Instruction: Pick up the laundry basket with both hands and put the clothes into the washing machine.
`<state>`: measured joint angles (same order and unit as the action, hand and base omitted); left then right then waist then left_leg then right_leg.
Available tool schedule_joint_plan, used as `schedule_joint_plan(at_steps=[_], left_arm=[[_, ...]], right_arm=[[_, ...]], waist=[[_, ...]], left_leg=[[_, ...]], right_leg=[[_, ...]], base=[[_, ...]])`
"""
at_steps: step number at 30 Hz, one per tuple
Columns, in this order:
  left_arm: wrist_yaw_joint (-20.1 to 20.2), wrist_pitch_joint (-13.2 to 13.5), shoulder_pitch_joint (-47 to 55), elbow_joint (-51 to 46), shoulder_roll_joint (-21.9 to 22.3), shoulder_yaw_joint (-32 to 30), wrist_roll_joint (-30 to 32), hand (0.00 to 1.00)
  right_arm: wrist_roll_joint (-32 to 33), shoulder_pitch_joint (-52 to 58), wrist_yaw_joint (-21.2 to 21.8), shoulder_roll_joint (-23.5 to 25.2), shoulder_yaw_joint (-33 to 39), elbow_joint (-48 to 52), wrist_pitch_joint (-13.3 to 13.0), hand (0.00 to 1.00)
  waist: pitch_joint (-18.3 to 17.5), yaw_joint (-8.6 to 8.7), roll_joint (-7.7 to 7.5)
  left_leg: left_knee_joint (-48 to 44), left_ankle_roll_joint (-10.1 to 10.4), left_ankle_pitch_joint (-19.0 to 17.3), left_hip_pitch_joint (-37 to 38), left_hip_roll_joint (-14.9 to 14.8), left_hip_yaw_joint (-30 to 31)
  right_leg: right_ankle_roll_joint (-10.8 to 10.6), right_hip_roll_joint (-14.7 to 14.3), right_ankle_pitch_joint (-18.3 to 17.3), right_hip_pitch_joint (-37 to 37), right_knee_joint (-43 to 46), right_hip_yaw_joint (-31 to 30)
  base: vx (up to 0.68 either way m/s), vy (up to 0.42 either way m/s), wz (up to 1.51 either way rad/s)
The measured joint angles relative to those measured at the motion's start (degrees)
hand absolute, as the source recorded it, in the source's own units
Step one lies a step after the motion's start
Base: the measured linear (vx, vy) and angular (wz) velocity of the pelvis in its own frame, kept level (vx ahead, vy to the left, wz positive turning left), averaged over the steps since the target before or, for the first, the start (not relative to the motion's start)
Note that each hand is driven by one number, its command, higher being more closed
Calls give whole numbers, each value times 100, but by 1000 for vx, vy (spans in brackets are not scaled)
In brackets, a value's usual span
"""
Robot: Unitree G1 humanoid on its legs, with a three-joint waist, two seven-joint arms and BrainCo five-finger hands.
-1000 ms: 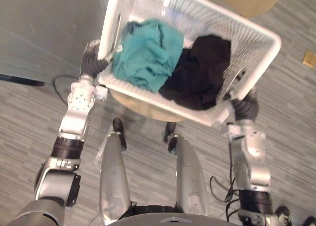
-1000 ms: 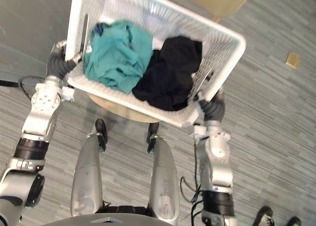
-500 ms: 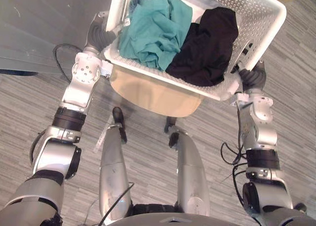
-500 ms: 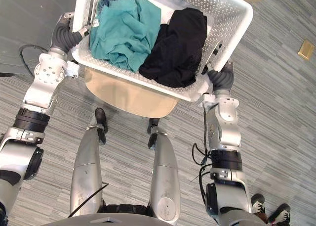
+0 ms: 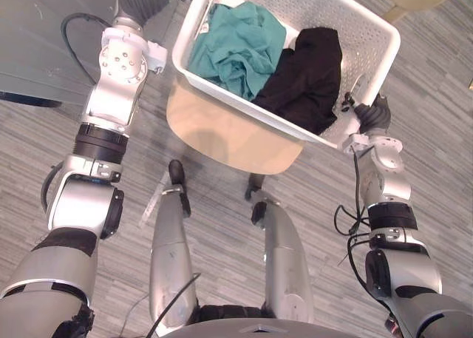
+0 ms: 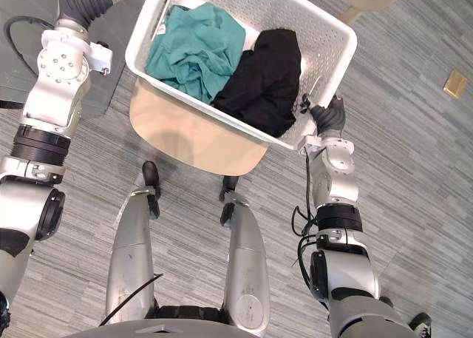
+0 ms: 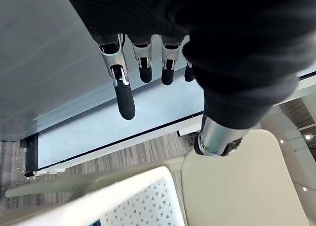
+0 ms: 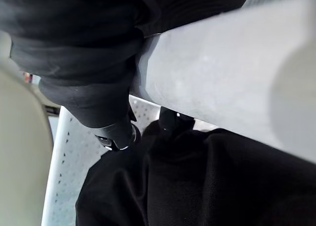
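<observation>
You have a white laundry basket (image 5: 363, 29), its walls dotted all over with small holes, and in it a teal garment (image 5: 240, 46) on the side towards the left hand (image 7: 125, 100) and a black garment (image 5: 307, 75) right against the right hand (image 5: 373, 117). Both hands wear dark ribbed covers, and the left one's silver fingers end in dark tips. Under the basket you will see a plain beige surface (image 5: 222, 134), past the left hand a smooth grey-blue panel (image 5: 37, 49) edged in black, and below both hands a grey floor (image 5: 436, 116) streaked in fine lines.
</observation>
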<state>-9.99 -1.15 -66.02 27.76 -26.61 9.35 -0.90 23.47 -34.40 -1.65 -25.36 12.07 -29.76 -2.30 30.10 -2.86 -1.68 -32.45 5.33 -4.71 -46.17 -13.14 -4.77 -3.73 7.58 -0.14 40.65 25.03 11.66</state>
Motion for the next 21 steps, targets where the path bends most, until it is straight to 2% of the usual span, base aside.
schedule_joint_plan(at_steps=[6, 9, 12, 18, 21], left_arm=[[-4, 0, -4, 48, -22, -7, 6, 0], [-65, 3, -3, 34, -26, 13, 103, 0], [-84, 27, 113, -154, -63, 32, 236, 0], [137, 132, 1113, -683, -410, -48, 287, 0], [330, 131, 1753, -892, -442, -325, 279, 0]], right_arm=[[274, 122, 34, 1, 5, -47, -5, 0], [624, 398, 132, 31, -17, -20, -128, 0], [793, 907, 249, 177, -13, 156, -118, 0], [991, 2237, 447, 419, 52, 474, 42, 0], [989, 2920, 541, 450, 391, 688, 149, 0]], waist=[[0, -11, 0], [0, -60, 0], [0, -76, 0], [0, -70, -1], [-1, -59, -2]], left_leg=[[-35, -9, 12, 35, -13, -49], [-33, -7, 14, 128, -28, -125], [-7, 1, 4, 334, -43, -181], [85, -29, -107, 826, -54, -356], [165, -63, -129, 1062, -51, -472]], right_leg=[[-6, 1, 10, -71, -37, 10], [-6, 6, 9, -133, -38, -6], [-4, 9, -8, -322, -46, -13], [-48, 26, -81, -690, -20, -141], [-61, 57, -98, -863, -25, -177]], base=[[5, 0, 0], [0, 0, 0], [0, 0, 0], [-17, -11, -5], [-5, -2, -1]])
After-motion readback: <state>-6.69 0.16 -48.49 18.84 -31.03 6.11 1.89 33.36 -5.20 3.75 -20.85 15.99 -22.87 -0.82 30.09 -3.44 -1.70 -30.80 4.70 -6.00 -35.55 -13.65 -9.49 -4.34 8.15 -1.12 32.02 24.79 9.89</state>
